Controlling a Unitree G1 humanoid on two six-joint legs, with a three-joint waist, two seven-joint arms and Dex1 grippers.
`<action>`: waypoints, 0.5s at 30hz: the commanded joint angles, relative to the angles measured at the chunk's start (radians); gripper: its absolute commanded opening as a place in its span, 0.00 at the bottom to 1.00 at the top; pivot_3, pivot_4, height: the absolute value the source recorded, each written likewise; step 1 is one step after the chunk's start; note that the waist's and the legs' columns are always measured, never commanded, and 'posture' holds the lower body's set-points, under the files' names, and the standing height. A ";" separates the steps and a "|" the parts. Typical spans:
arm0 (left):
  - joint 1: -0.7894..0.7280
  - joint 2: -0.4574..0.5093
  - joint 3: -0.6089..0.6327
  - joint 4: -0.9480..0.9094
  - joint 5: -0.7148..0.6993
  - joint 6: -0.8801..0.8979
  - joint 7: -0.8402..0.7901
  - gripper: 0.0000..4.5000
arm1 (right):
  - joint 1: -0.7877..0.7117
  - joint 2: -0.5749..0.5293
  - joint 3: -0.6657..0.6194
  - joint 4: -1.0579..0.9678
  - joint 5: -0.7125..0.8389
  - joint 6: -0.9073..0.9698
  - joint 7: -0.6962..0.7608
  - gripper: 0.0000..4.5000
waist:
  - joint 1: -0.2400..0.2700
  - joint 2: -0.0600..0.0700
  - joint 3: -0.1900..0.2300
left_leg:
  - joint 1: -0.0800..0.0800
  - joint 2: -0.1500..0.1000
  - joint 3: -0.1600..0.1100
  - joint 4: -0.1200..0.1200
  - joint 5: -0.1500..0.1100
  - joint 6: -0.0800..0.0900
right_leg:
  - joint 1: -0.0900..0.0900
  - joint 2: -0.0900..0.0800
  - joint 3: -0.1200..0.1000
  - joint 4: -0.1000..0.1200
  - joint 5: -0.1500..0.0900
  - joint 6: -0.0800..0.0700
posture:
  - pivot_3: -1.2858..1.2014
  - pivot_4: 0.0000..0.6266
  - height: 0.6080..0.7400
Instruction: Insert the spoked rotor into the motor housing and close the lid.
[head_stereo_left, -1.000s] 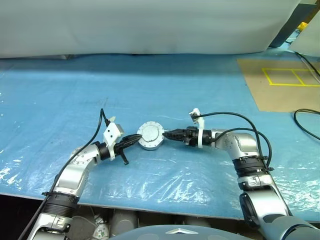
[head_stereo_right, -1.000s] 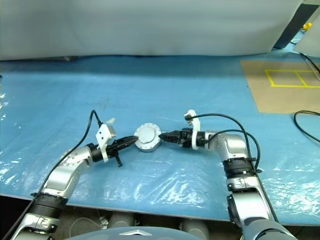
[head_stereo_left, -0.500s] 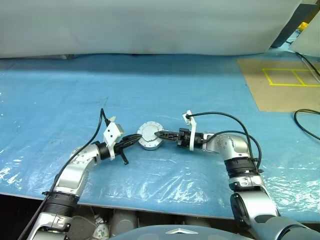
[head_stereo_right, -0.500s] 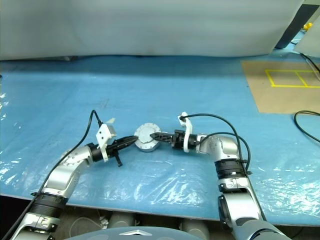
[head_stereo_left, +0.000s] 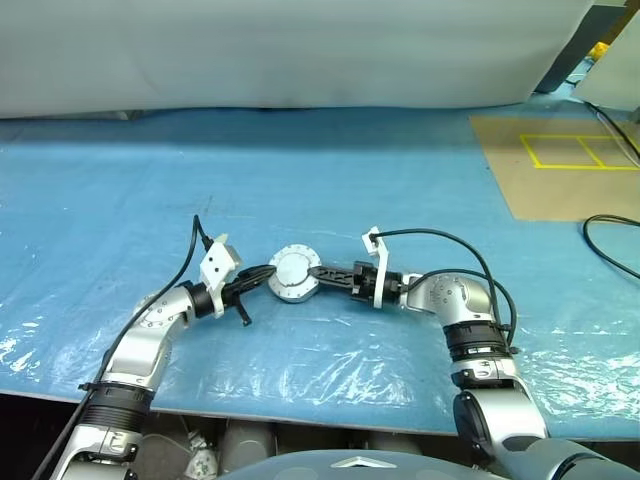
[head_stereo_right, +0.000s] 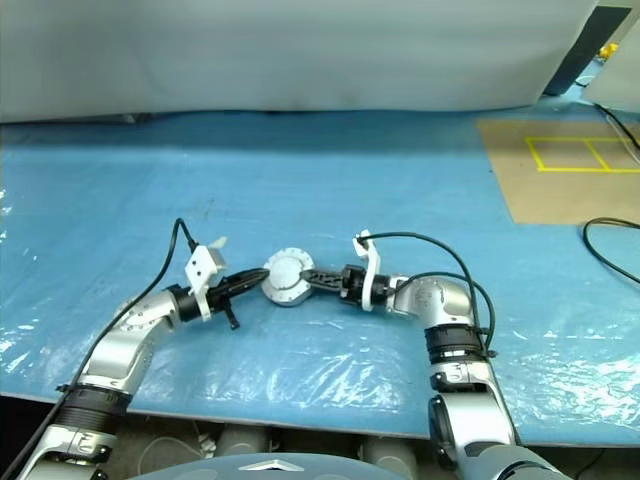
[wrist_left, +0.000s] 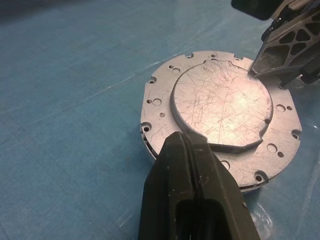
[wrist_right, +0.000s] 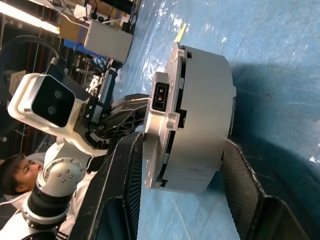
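Sheeting of crinkled blue plastic (head_stereo_left: 330, 190) covered the desk, and everything lay on it. At the left, the left pincer (head_stereo_left: 262, 277) reached toward the middle with its two black fingers pressed together, clenched on nothing; in the left wrist view its tip (wrist_left: 187, 150) lay against the near edge of the motor housing (head_stereo_left: 295, 274), over the step of the raised disc.

The motor housing sat near the centre of the desk between the two arms, a round grey puck lying flat. Its upper face, the lid (wrist_left: 222, 102), was a scratched metal disc ringed by a flange of small holes, seated on the body. Whatever the housing contained was hidden beneath it: neither windings nor the spoked rotor could be made out. From the side, the right wrist view showed the housing (wrist_right: 192, 115) as a thick drum with a small connector port on its wall.

At the right, the right pincer (head_stereo_left: 318, 271) came in level from the other side. Its fingers (wrist_right: 122, 190) straddled the housing, one beside each flat face; whether they actually pressed on it could not be told.

Farther right, a brown board with yellow tape lines (head_stereo_left: 560, 160) lay on the desk, cut off at the frame edge.
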 joint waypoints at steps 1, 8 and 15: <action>0.009 -0.011 -0.052 0.020 0.029 0.014 -0.011 0.00 | 0.005 0.047 0.050 -0.026 0.020 0.012 -0.006 0.42 | 0.000 0.000 0.000 | 0.000 0.000 0.000 0.000 0.000 0.000 | 0.000 0.000 0.000 0.000 0.000 0.000 | 0.52 0.24 1.00; 0.021 -0.020 -0.030 -0.019 -0.015 0.035 -0.015 0.00 | -0.006 0.061 0.019 -0.005 0.038 0.022 -0.014 0.42 | -0.002 0.000 0.000 | 0.000 0.000 0.000 0.000 0.000 0.000 | 0.000 0.000 0.000 0.000 0.000 0.000 | 0.52 0.24 1.00; 0.051 -0.029 0.024 -0.107 -0.089 0.091 -0.001 0.00 | -0.045 0.094 -0.050 0.041 0.056 0.028 -0.054 0.42 | -0.014 0.000 0.000 | -0.003 0.001 0.001 0.000 0.000 0.000 | -0.003 0.000 0.000 0.000 0.000 -0.001 | 0.52 0.24 1.00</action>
